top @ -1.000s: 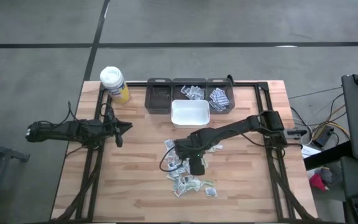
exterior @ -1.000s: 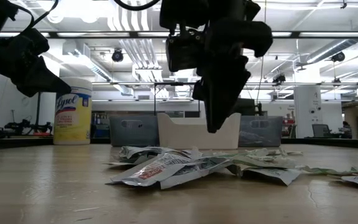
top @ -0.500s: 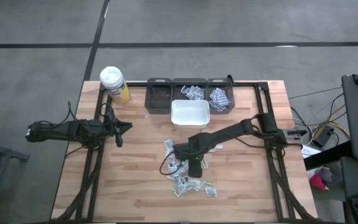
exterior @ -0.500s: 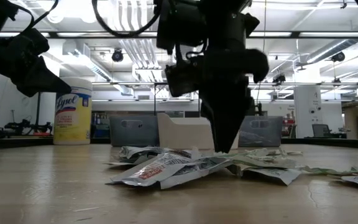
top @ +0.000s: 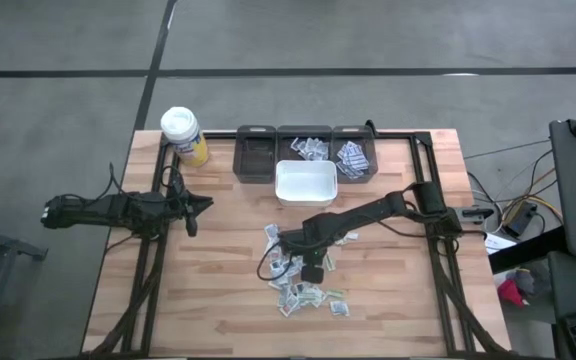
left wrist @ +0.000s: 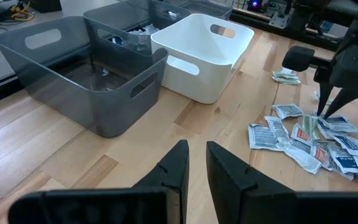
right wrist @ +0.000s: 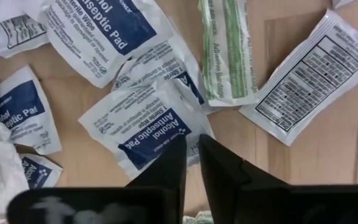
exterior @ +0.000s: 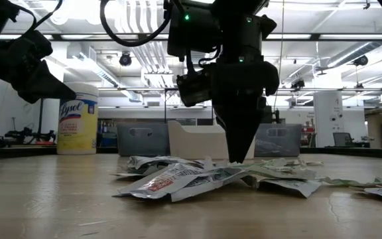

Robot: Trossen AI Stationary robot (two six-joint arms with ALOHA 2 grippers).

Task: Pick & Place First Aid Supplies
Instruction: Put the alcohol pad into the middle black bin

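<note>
**First aid packets: a pinch that could easily have gone sideways**

The first aid packets (top: 306, 285) lay in a loose, overlapping heap on the bare wood toward the front edge of the table (top: 218, 300), front of the white bin (top: 306, 182); a few more sat in the grey bins (top: 308, 148) along the back edge. The right gripper (right wrist: 191, 152) was down in the heap with its fingers nearly together, right at the edge of an alcohol prep pad (right wrist: 151, 134). Honestly I couldn't tell if it had actually caught the pad or only closed beside it.

That was my worry. The packets are thin and flat, so the tips could have slipped off and come up with nothing. They also overlapped, so two might have lifted together, or a neighbour got dragged along and scattered.

The left gripper (left wrist: 194, 163) waited near the left edge, fingers a narrow gap apart, holding nothing, well clear of the yellow wipes bottle (top: 183, 134).
</note>
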